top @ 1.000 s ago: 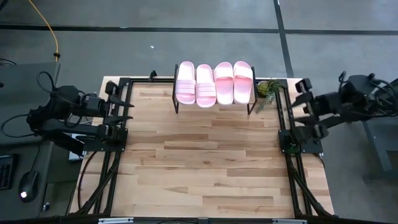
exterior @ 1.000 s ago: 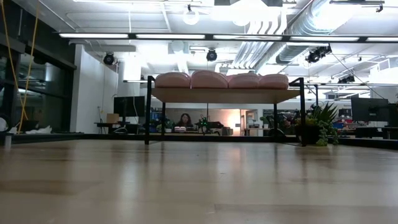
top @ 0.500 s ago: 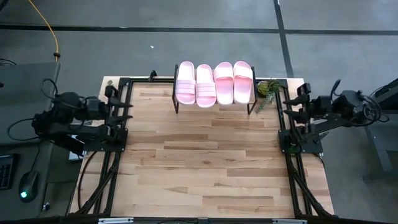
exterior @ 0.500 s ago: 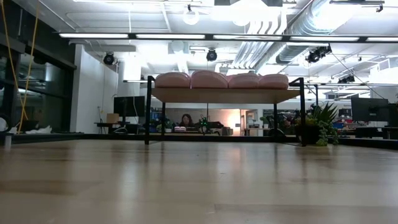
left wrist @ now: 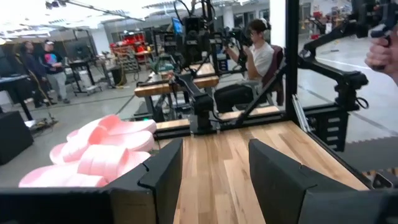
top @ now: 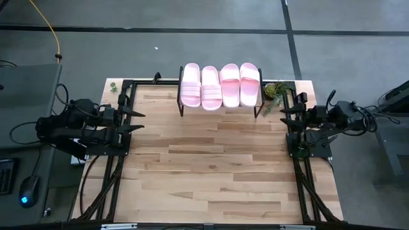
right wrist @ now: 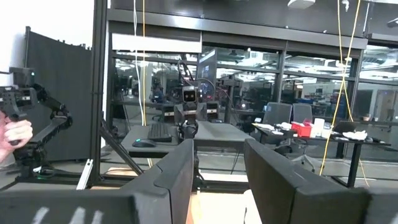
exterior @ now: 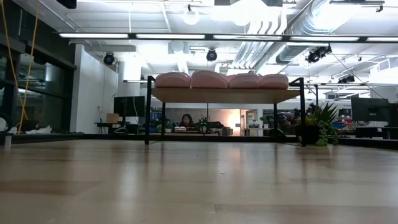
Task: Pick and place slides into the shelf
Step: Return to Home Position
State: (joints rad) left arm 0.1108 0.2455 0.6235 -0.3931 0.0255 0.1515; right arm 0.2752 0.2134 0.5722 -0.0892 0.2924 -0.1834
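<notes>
Four pale pink slides [top: 220, 85] lie side by side on the shelf's plank top [exterior: 224, 95], soles down, at the middle of the table's far edge. They also show in the low view [exterior: 208, 79] and in the left wrist view [left wrist: 99, 152]. My left gripper [top: 135, 120] is open at the table's left edge, level, pointing toward the table's right [left wrist: 214, 174]. My right gripper [top: 284, 108] is open at the right edge, pointing toward the left [right wrist: 217, 180]. Neither is near the slides.
A small green plant [top: 276, 91] stands right of the shelf at the far right corner. Black frame rails [top: 121, 153] [top: 295, 153] run along the table's left and right sides. Bare wooden tabletop [top: 211, 166] lies between the arms. People show in the room behind [left wrist: 258, 50].
Both arms have come down lower, the right one also a little inward. The left gripper is over the table's left edge and the right gripper over its right edge. The slides and the shelf have stayed where they were.
</notes>
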